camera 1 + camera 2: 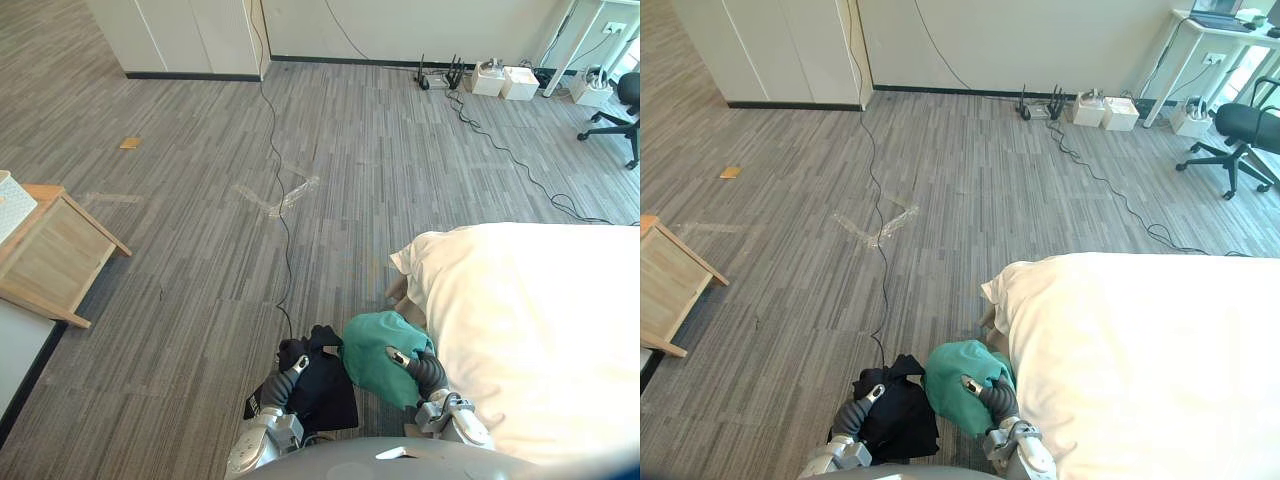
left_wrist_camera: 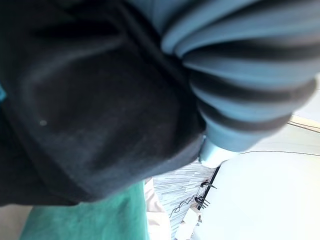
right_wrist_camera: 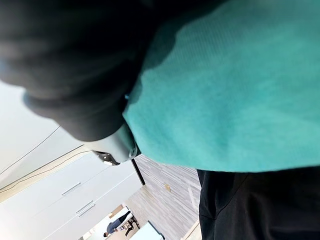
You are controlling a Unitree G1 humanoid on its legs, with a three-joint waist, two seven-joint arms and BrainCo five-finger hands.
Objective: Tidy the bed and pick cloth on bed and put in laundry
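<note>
The step in hand, as we judged it, was the carry: both garments were off the bed (image 1: 540, 330) and up in front of the robot, not yet in the laundry. The black garment (image 1: 325, 392) hung at the left robot hand (image 1: 297, 367), and the green garment (image 1: 372, 350) was bunched over the right robot hand (image 1: 408, 361), just beside the bed's near corner and above the carpeted floor (image 1: 200, 250). The two garments touched each other. In both wrist views the cloth covered each robot hand, but both were clamped on their garments. The white cover on the bed lay fairly smooth. We could identify no laundry container with certainty; a wooden-framed stand (image 1: 55, 250) stood well apart, at the robot's left. The next move called for turning away from the bed, locating the laundry container, and keeping both garments clear of the floor during the walk.
</note>
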